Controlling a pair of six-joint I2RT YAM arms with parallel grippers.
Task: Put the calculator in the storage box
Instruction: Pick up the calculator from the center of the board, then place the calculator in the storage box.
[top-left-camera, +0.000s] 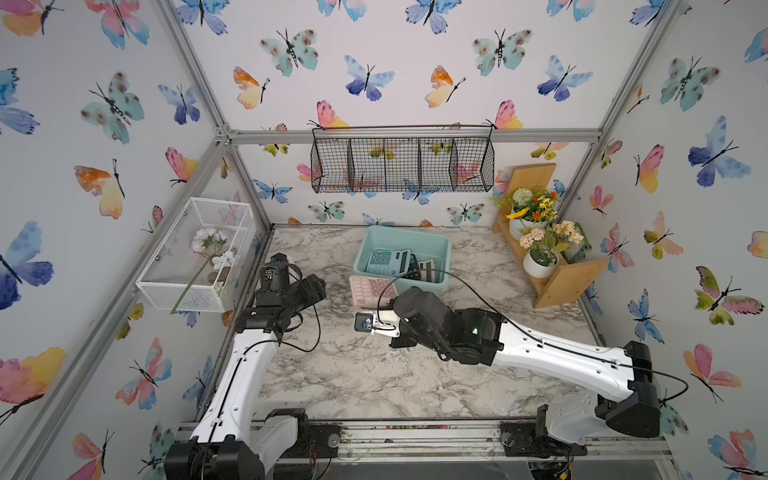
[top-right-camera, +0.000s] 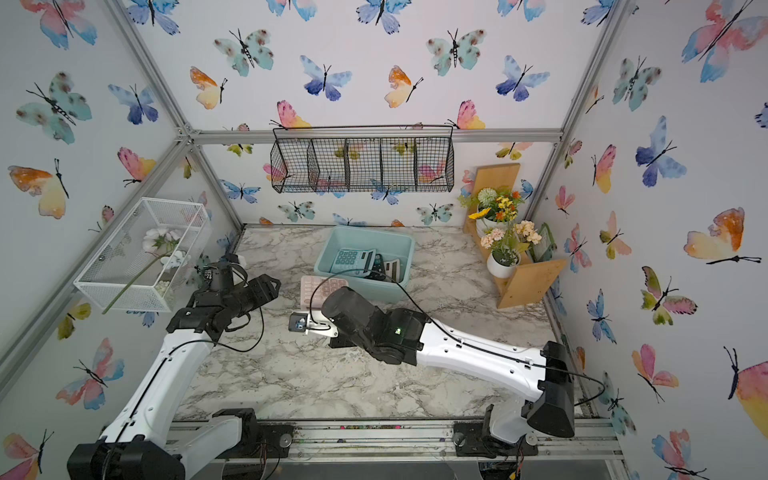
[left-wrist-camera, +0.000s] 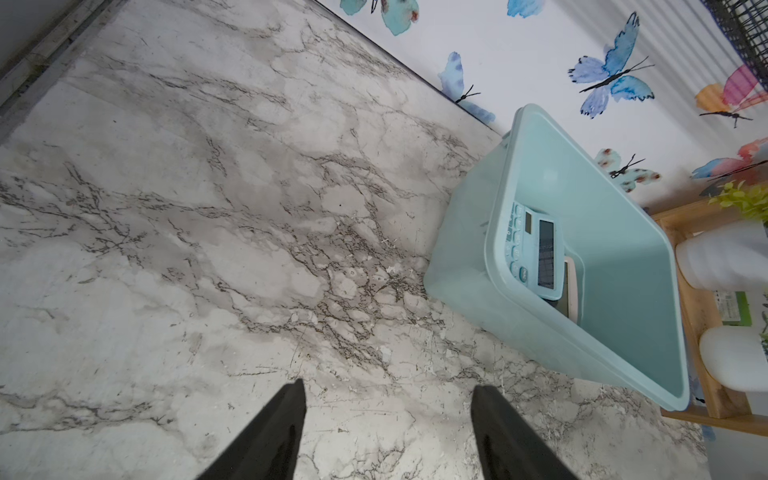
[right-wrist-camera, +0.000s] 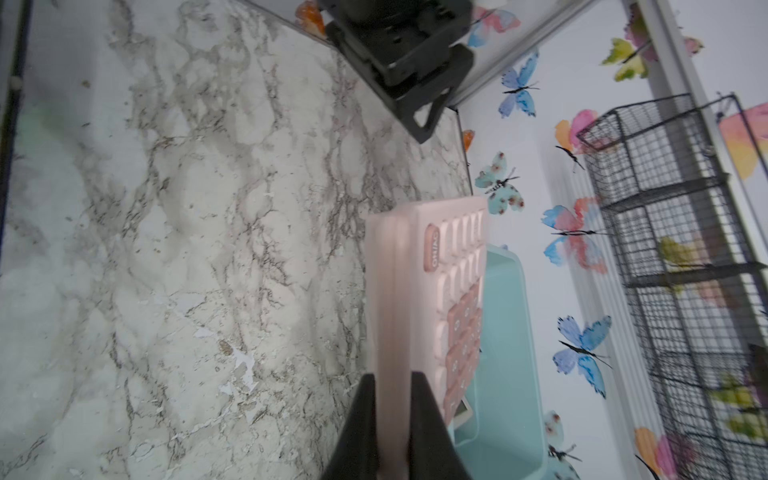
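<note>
A pink calculator (top-left-camera: 368, 289) (top-right-camera: 322, 286) sits at the front left corner of the light teal storage box (top-left-camera: 409, 239) (top-right-camera: 374, 239). In the right wrist view my right gripper (right-wrist-camera: 392, 378) is shut on the near edge of the pink calculator (right-wrist-camera: 440, 291), with the box (right-wrist-camera: 503, 332) just past it. A teal calculator (top-left-camera: 386, 261) (left-wrist-camera: 536, 253) and two darker ones lie inside the box (left-wrist-camera: 602, 249). My left gripper (left-wrist-camera: 388, 386) (top-left-camera: 311, 286) hovers open over bare marble to the left of the box, holding nothing.
A wooden shelf (top-left-camera: 548, 266) with flower pots stands at the back right, close to the box. A black wire basket (top-left-camera: 402, 164) hangs on the back wall. A white mesh basket (top-left-camera: 195, 253) is mounted on the left wall above my left arm.
</note>
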